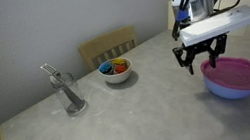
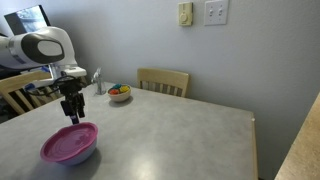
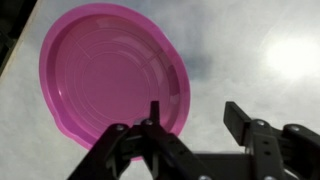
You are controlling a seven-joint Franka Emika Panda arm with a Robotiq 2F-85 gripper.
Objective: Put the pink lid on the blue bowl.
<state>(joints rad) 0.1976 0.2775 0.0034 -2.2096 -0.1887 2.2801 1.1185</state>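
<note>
Hovering just above the lid (image 1: 239, 73), the gripper (image 1: 204, 57) has its fingers spread apart and nothing between them. The wrist view shows the lid (image 3: 113, 72) whole and unheld, with the fingertips at its near rim.

In both exterior views the lid lies across the top of the bowl (image 1: 226, 91), covering its mouth. It looks seated and roughly level, though I cannot tell whether the rim has snapped down all round. So the step in hand is, I judge, the release and retreat.

To do it well, rise straight up with the fingers wide. A finger that drags sideways could catch the raised rim and tip the lid off. If one side proves high, a light press near the centre would be safer than a push at the edge.

The bowl (image 2: 84, 156) stands toward one end of the table (image 2: 180, 125), seemingly near its edge, so any nudge should go inward. Straight above is clear. The middle of the table lies bare. The white bowl (image 1: 116, 71) and the glass (image 1: 69, 95) stand well apart.
</note>
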